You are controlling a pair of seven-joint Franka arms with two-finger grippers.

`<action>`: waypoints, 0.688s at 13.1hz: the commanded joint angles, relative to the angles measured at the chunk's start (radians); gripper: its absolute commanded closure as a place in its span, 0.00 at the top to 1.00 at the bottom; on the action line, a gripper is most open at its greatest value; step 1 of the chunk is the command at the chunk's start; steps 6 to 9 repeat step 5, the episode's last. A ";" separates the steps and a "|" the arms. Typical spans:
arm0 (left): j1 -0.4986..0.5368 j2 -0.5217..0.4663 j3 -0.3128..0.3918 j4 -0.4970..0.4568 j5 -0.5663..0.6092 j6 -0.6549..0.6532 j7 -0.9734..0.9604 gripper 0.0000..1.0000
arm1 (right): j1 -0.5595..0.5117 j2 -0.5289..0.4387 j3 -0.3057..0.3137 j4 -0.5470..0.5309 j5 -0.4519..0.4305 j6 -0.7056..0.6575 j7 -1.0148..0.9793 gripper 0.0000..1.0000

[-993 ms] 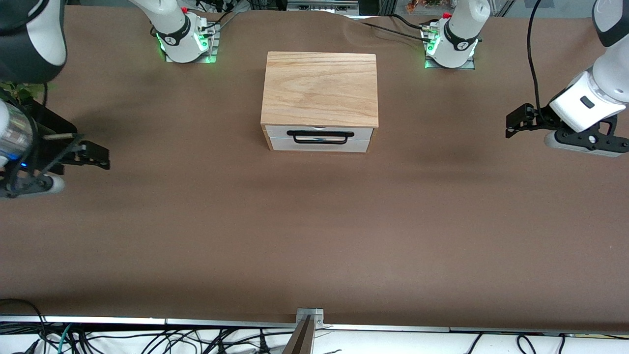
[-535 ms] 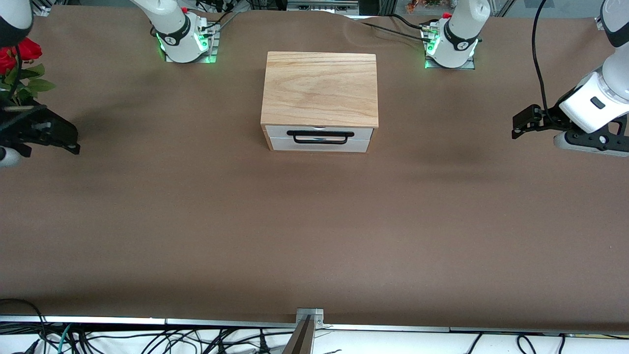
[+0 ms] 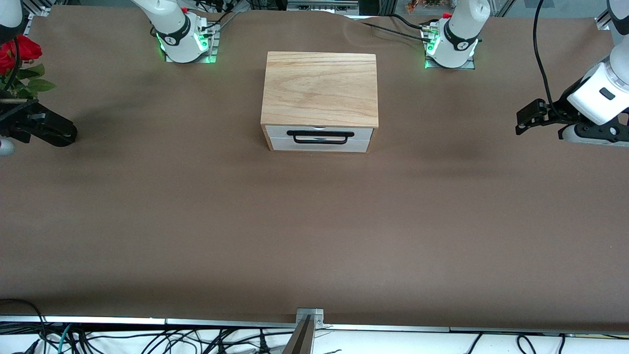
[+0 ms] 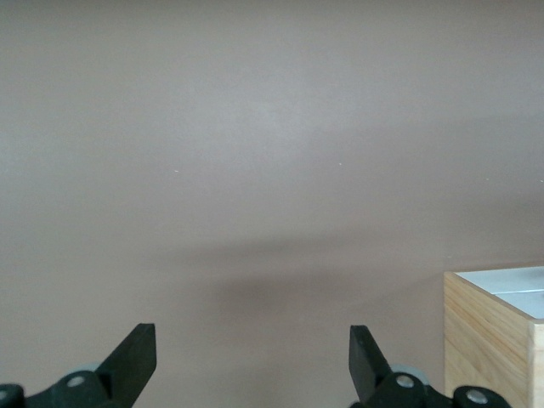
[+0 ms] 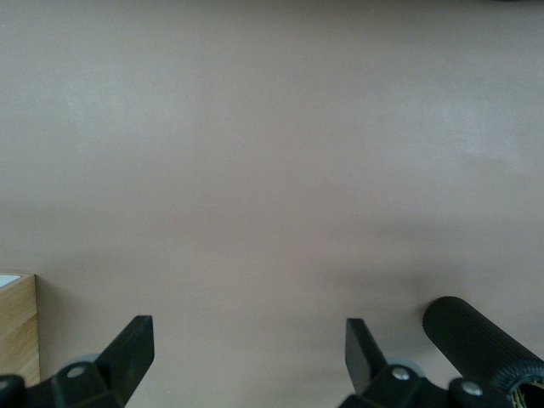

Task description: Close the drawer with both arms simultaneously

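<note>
The small light-oak box (image 3: 320, 88) stands in the middle of the table between the two arm bases. The drawer (image 3: 319, 139) shows its white front panel and black bar handle (image 3: 320, 136); the panel sits flush with the box's front. My left gripper (image 3: 528, 118) hangs over the table at the left arm's end, open and empty, well away from the box. My right gripper (image 3: 54, 132) hangs over the right arm's end, open and empty. The left wrist view shows open fingers (image 4: 134, 357) and a box corner (image 4: 493, 331). The right wrist view shows open fingers (image 5: 132, 344) and a box edge (image 5: 17, 327).
Red flowers with green leaves (image 3: 19, 54) stand at the table's edge at the right arm's end, close to the right gripper. A black ribbed cylinder (image 5: 480, 340) shows in the right wrist view. Brown table (image 3: 314, 226) surrounds the box.
Both grippers have drawn outward, away from the box, toward their own ends of the table. The right arm's big link has mostly left the view, uncovering the flowers. The drawer has not moved.
</note>
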 commanded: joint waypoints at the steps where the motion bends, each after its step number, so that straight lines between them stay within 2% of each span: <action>1: 0.003 -0.004 -0.012 -0.020 0.041 0.036 -0.017 1.00 | -0.011 -0.010 0.018 -0.020 -0.016 0.012 0.006 1.00; 3: 0.027 0.022 -0.035 -0.008 0.049 0.051 -0.016 1.00 | -0.011 -0.009 0.018 -0.020 -0.014 0.014 0.000 1.00; 9: 0.030 0.026 -0.035 -0.006 0.055 0.053 -0.017 1.00 | -0.012 -0.009 0.016 -0.020 -0.013 0.014 -0.002 1.00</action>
